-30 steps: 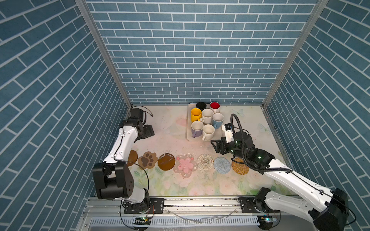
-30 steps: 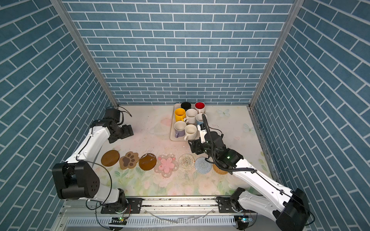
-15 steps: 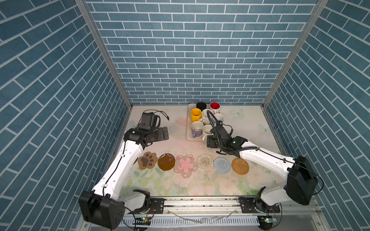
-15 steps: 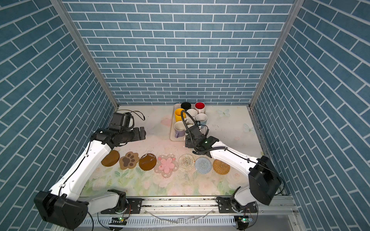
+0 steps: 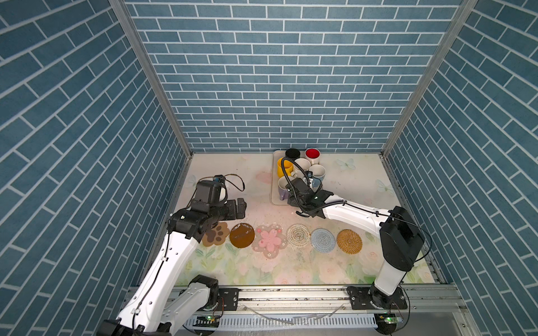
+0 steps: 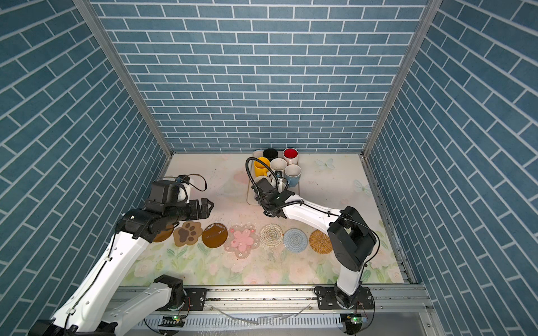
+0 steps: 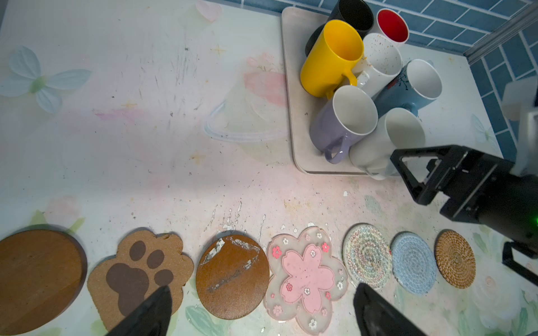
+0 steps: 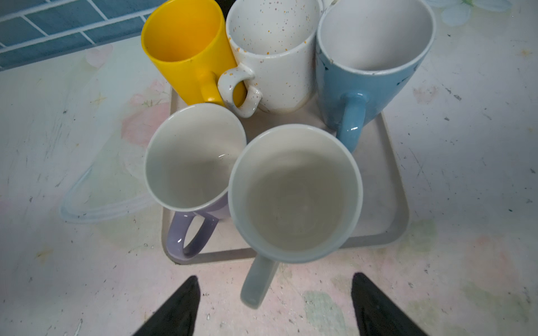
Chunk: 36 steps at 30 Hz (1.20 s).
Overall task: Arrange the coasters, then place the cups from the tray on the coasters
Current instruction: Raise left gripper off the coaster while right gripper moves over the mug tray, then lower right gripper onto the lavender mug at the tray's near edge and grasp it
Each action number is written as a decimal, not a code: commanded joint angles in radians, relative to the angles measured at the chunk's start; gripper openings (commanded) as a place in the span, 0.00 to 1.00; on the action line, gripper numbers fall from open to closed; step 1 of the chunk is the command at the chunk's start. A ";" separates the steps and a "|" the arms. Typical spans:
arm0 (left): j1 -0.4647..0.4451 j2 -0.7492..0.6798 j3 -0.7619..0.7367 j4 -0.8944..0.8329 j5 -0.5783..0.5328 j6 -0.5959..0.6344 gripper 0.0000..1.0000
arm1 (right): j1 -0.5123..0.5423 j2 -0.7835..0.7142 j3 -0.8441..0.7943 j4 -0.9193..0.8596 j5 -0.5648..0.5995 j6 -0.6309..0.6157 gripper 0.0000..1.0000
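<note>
blue brick walls [image 5: 262, 72] closed in a floral table [image 5: 349, 186]. left fingers [image 7: 148, 314] stood spread wide and held nothing; in both top views they hung over bare table just behind the paw [image 5: 217, 234] and the second disc [image 5: 244, 235], touching neither. right fingers [image 8: 177, 308] were also wide apart with nothing clamped, at the near rim of the tray [image 7: 294, 101]. the cream mug [image 8: 294, 192] stood just ahead of them at the tray's near edge. its handle [image 8: 257, 282] stuck out over the rim into the gap between the tips, clear of both in the right wrist view. the lavender mug [image 8: 192, 157] stood tight beside it, with the yellow mug [image 8: 186, 43], speckled mug [image 8: 273, 49] and blue mug [image 8: 372, 58] behind. the black mug [image 7: 353, 14] and red-lined mug [image 7: 391, 26] stood farthest back. all seven were on the tray. seven coasters lay in one row across the near table, apart from the tray: end disc [image 7: 37, 279], paw, second disc, flower [image 5: 269, 240], white round [image 5: 298, 235], blue round [image 5: 322, 240], tan round [image 5: 349, 241]. the left arm [image 5: 174, 256] hid most of the end disc in the top views.
</note>
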 commanded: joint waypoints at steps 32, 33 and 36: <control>-0.014 -0.059 -0.065 0.033 0.033 0.029 0.95 | -0.043 0.015 -0.078 -0.061 0.015 0.090 0.46; -0.014 -0.056 -0.065 0.033 0.031 0.029 0.95 | -0.045 0.011 -0.079 -0.056 0.008 0.074 0.48; -0.012 -0.050 -0.063 0.031 0.027 0.029 0.95 | -0.043 -0.008 -0.071 -0.047 -0.015 0.022 0.61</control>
